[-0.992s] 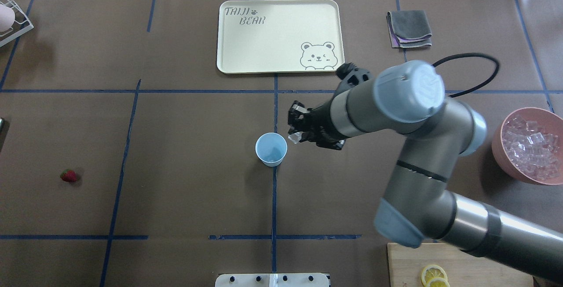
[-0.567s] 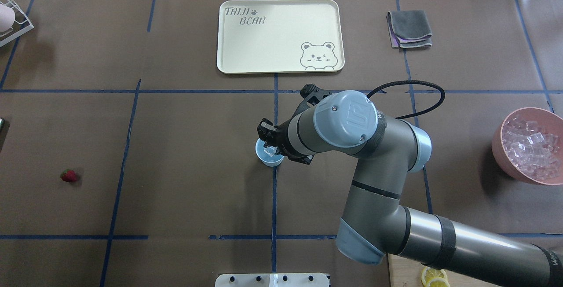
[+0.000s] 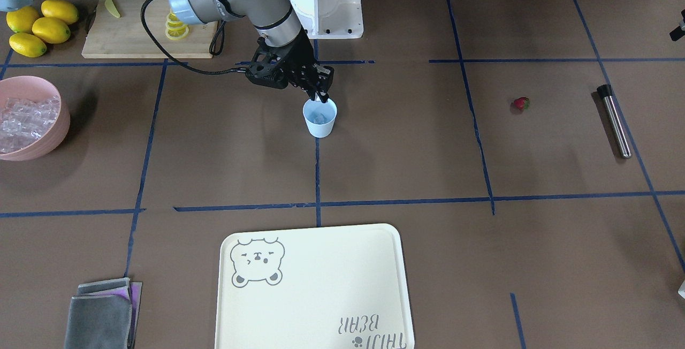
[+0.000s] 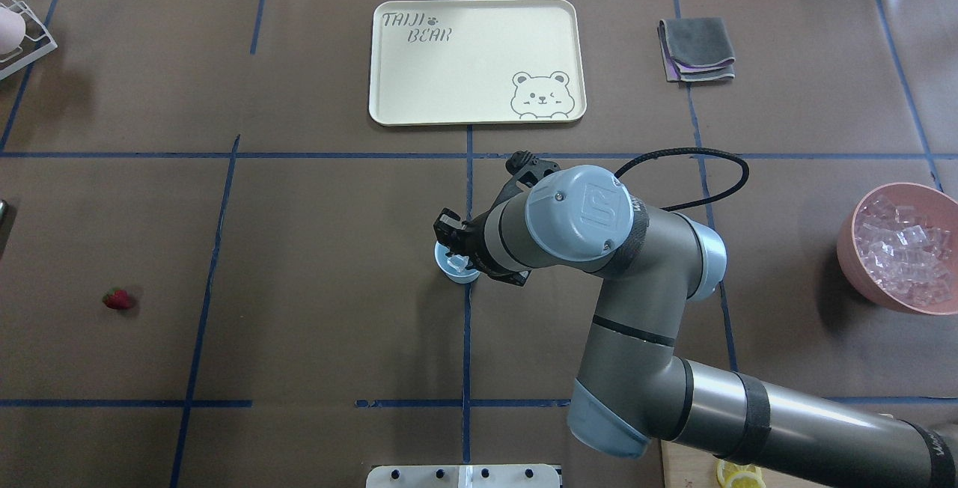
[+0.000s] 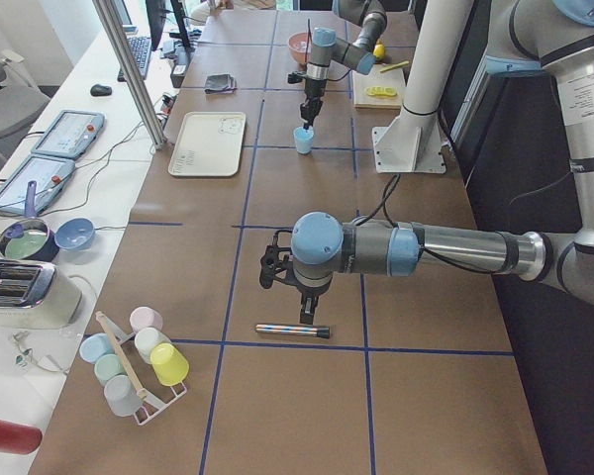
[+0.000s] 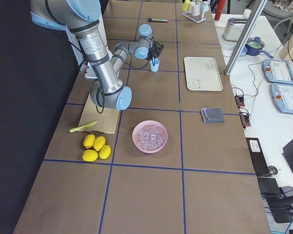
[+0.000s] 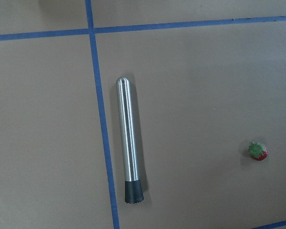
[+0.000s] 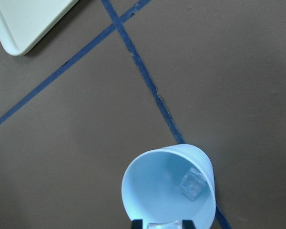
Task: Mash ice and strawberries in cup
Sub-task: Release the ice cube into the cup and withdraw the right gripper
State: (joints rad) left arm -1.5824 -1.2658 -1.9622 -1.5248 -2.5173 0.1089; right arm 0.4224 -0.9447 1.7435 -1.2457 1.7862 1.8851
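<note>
While our right gripper (image 3: 323, 98) is pinching one ice cube (image 8: 163, 224), jaws barely parted, with the cup (image 3: 320, 124) just below them, we're risking a bounce-out because its rim sits almost underneath.

Right gripper (image 3: 322, 97) downward, fingers clamped.

Glassy ice (image 8: 191, 183), matt plastic cup (image 8: 145, 188), brushed metal rod (image 7: 127, 138)

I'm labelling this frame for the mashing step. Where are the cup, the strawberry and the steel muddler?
cup (image 3: 320, 127): front-facing view, outer wall.
strawberry (image 7: 260, 154): left wrist view, red body.
steel muddler (image 7: 127, 133): left wrist view, mid shaft.
</note>
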